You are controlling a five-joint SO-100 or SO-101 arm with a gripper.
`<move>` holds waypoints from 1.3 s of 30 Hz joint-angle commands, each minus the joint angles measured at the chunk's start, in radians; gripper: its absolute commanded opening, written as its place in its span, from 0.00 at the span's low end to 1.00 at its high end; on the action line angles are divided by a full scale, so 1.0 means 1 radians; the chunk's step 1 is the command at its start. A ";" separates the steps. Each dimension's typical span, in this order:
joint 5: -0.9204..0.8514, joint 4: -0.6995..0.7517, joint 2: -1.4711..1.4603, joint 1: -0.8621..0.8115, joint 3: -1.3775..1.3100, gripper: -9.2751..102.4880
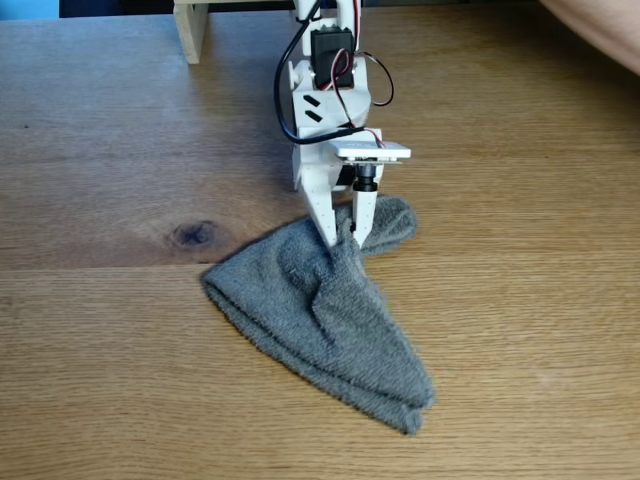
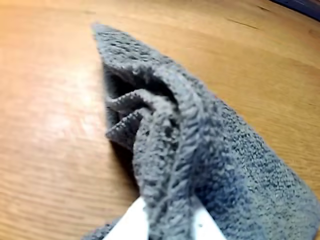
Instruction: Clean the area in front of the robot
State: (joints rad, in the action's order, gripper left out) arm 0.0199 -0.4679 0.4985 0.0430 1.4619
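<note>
Towel (image 1: 330, 310) pinched, and here is the grip: the gripper (image 1: 347, 232) has both white fingers closed on a bunched ridge of the grey terry cloth, near its far end. In the wrist view the two fingertips (image 2: 131, 222) squeeze a raised fold of the towel (image 2: 200, 165) between them, pile crushed in tight. This cloth looks soft, light and floppy; it will drag and crumple rather than slide as a flat sheet, and the loose part trails toward the near right in the fixed view. A hold on a gathered fold like this one seems the sound choice, since a single flat layer would likely slip out.

The area (image 1: 520, 300) to be wiped is the broad wood-grain tabletop spread on every side, with the towel lying at its middle, just in front of the robot (image 1: 330, 110). A dark knot (image 1: 193, 234) sits left of the cloth, flush, no obstacle. Far left stands a pale wooden post (image 1: 190, 30), well apart. At the far right corner, a person's arm (image 1: 600, 30) edges in. The sweeping path looks open.
</note>
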 commanded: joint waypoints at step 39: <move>-0.362 0.629 -0.127 -0.287 -0.434 0.08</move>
State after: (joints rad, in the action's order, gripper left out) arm -0.3820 0.1304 0.2669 -0.1825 0.9787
